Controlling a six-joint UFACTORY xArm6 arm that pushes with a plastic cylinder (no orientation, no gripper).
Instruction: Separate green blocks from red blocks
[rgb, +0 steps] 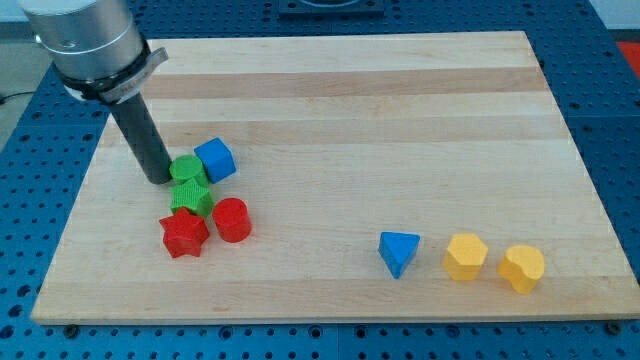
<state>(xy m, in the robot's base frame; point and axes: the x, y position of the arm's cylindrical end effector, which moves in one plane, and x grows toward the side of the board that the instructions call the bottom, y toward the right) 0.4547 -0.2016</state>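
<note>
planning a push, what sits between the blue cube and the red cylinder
In the camera view, only bare table lies between the blue cube and the red cylinder.

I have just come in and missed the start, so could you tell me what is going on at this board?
My tip sits at the view's left of a tight cluster, touching or nearly touching the round green block. Below it lies a green star, then a red star and a red cylinder, still close together. A blue cube adjoins the greens. A blue triangle and two yellow blocks lie apart.
</note>
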